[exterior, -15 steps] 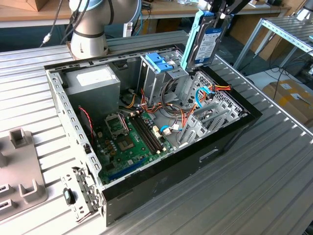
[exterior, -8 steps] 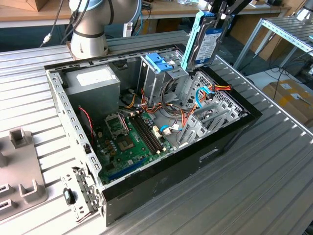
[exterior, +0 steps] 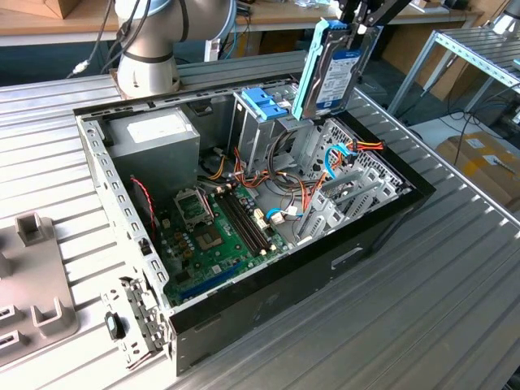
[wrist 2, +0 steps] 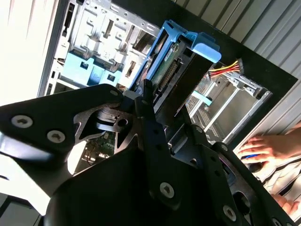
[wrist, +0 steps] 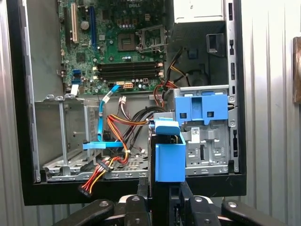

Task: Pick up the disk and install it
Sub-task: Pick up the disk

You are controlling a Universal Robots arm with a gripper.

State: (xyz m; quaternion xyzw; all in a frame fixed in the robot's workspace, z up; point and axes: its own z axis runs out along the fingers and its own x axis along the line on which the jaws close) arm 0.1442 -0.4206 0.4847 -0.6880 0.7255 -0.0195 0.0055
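Note:
The disk (exterior: 333,69), grey metal with a white-and-blue label and light-blue carrier rails, hangs upright in the air over the far right end of the open computer case (exterior: 382,223). My gripper (exterior: 357,26) is shut on its upper edge. In both wrist views the black fingers (wrist 2: 146,101) clamp the disk (wrist 2: 178,63) and its light-blue carrier (wrist: 169,155), with the case interior beyond. Past the disk in the first wrist view lies an open metal drive bay (wrist: 66,136) with loose blue and orange-red cables.
A metal cage with a blue plastic latch (exterior: 264,101) stands beside the bay. Motherboard (exterior: 215,236) and power supply (exterior: 154,134) take up the rest of the case. The arm's base (exterior: 150,49) is behind it. A person's hand (wrist 2: 263,146) rests outside the case.

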